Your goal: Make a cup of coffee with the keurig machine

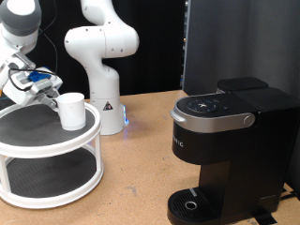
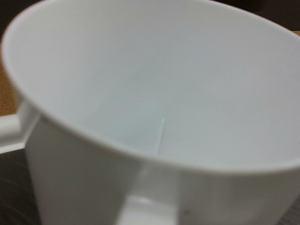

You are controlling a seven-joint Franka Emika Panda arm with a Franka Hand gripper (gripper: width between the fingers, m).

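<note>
The biggest thing is the one keurig machine (image 1: pixel 223 150), a big boxy coffee maker made of dull black plastic. It has a grey-silver band around its lid, a flat top, and a round drip tray at the bottom. It sits far away from the jaws, over on the exterior view's right, on a brown wooden table (image 1: pixel 141 178).

Next is one round white stand (image 1: pixel 47 155) with two shelves, one above the other. The shelves are grey and flat, and the rims are smooth and white. The stand sits right under the jaws.

There is one white robot arm (image 1: pixel 103 56) standing still behind the stand, with smooth, round, shiny parts. It is not the arm doing the work.

The gripper (image 1: pixel 42 84) is at the exterior view's left, over the top shelf. It has blue and white bits. I cannot tell if the jaws are wide or narrow, as the pictures do not show it.

The smallest thing is the one cup (image 1: pixel 71 110), a plain white mug, smooth and round. It stands upright on the top shelf, just beside the jaws. In the wrist view the cup (image 2: pixel 150 103) fills almost the whole picture, and it is empty inside
</note>
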